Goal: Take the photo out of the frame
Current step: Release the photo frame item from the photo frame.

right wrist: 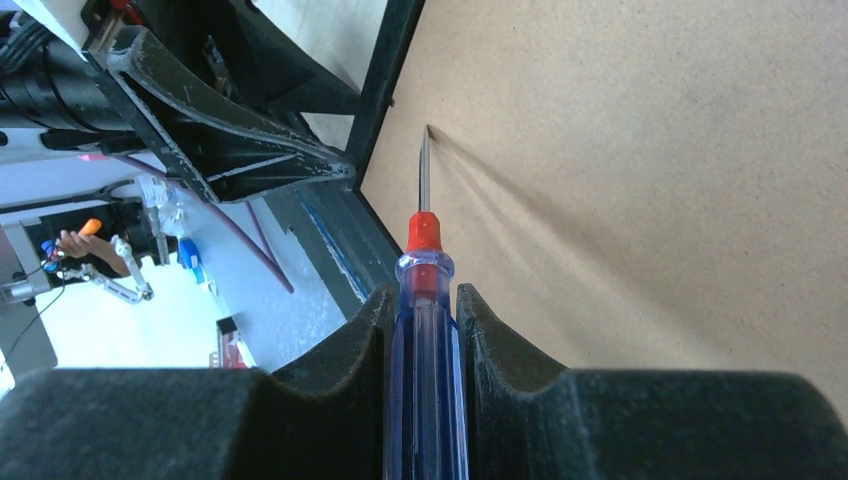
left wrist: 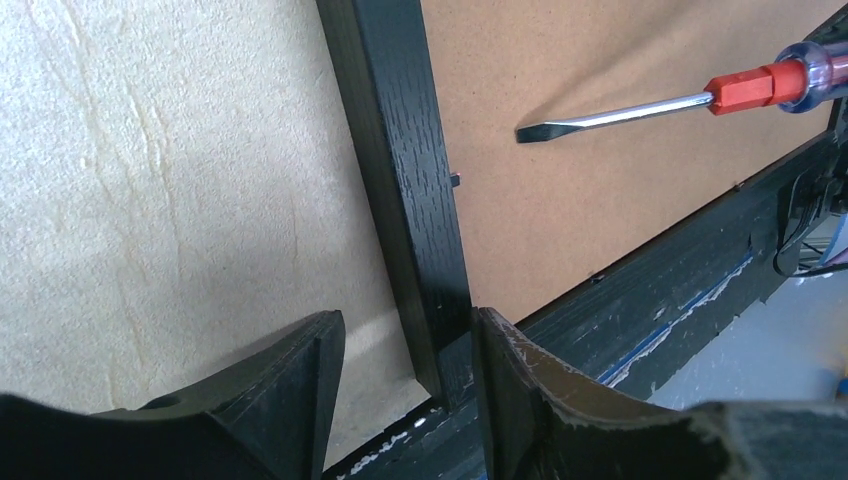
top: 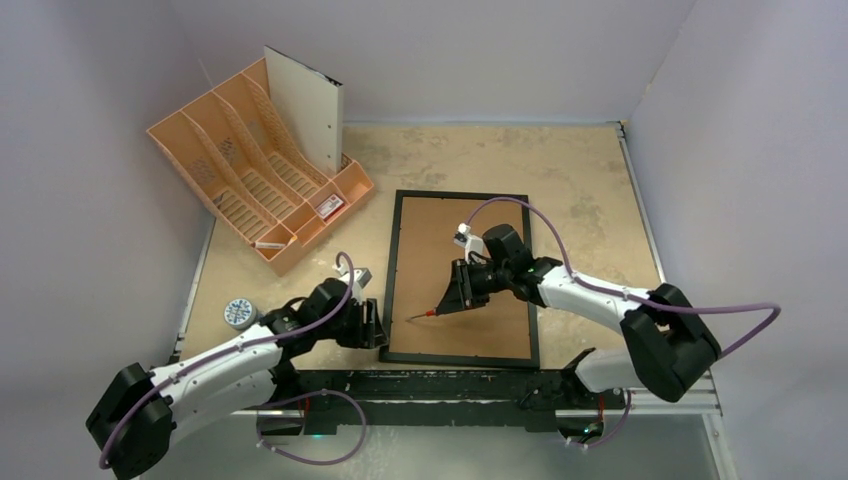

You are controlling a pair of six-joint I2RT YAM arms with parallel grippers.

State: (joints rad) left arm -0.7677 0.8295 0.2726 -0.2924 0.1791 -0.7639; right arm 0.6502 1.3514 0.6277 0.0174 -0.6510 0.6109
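Note:
The black frame point(top: 391, 270) lies face down in the middle of the table, its brown backing board point(top: 470, 300) facing up. The photo is hidden under that board. My left gripper point(left wrist: 408, 325) straddles the frame's left rail point(left wrist: 400, 150) at the near-left corner. Its right finger point(left wrist: 510, 370) rests against the rail's inner side; a gap separates its left finger point(left wrist: 300, 370) from the outer side. My right gripper point(right wrist: 425, 292) is shut on a blue-handled screwdriver point(right wrist: 424, 235). The blade tip hovers low over the board near the left rail point(right wrist: 385, 80).
An orange file organiser point(top: 250, 170) stands at the back left, with a white sheet point(top: 310, 115) upright in it. A small round tin point(top: 238, 313) sits beside my left arm. The black mounting rail point(top: 450, 385) runs just below the frame's near edge.

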